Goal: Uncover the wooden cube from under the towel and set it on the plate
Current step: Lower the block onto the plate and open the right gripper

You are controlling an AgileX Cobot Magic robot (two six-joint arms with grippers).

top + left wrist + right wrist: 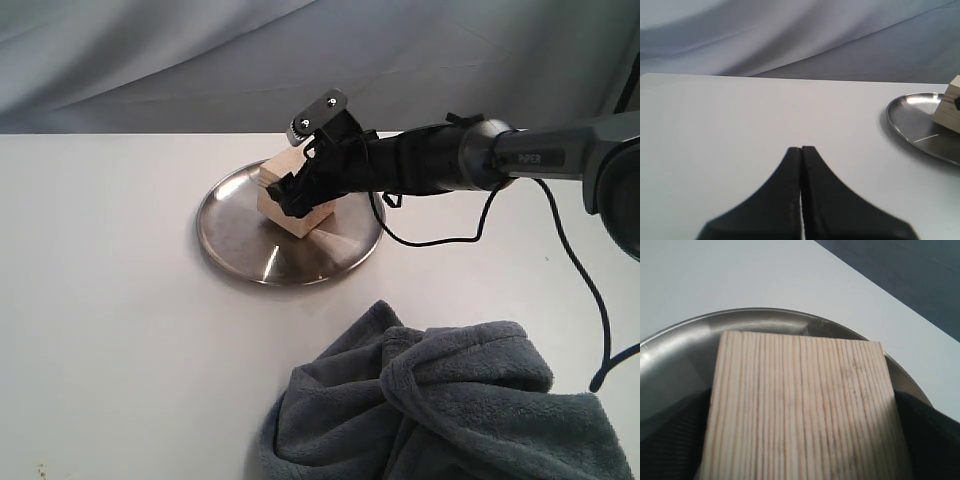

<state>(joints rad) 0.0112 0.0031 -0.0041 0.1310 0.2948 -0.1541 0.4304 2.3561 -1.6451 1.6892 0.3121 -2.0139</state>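
Observation:
The wooden cube [305, 217] is tilted over the middle of the steel plate [250, 250], its lower corner at the dish surface. My right gripper [295, 195] reaches in from the right and is shut on the cube. In the right wrist view the cube [800, 405] fills the frame, a black finger [670, 440] pressing against each side, with the plate [685, 350] beneath. The towel [450, 410] lies crumpled at the front right. My left gripper [801, 148] is shut and empty over bare table, with the plate [915, 120] and cube [949, 107] off to one side.
A grey-blue cloth backdrop [200, 60] hangs behind the table's far edge. The right arm's black cable [580, 270] loops down over the table towards the towel. The white tabletop [100, 330] stretches to the left of the plate.

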